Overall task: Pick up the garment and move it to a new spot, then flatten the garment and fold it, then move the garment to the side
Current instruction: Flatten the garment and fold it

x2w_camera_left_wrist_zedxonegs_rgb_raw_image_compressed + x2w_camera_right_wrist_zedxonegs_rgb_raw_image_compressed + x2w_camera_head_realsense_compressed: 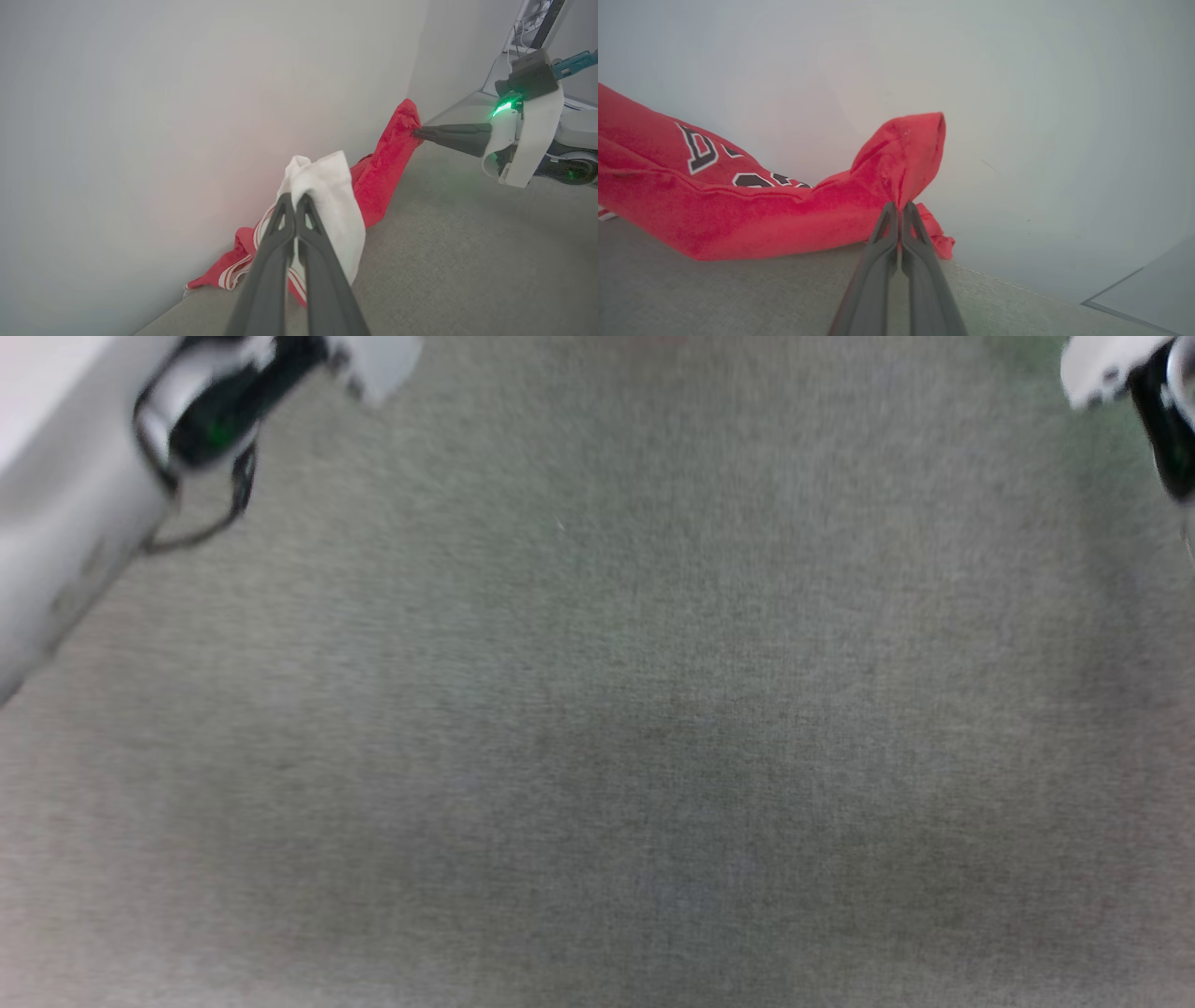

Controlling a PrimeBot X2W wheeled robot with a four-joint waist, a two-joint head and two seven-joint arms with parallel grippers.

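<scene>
Your left pincer is pressed together on a white sleeve of the garment, in the middle of the left wrist view. Your right pincer is clamped too, pinching a red corner of the same jersey at the centre of its own view. Dark, white-edged lettering shows at that frame's left. Between the two grips the red cloth sags onto the grey surface, against the pale wall. Striped trim lies at the lower middle of the left wrist view. A blurred pale forearm crosses the head view's upper left.
</scene>
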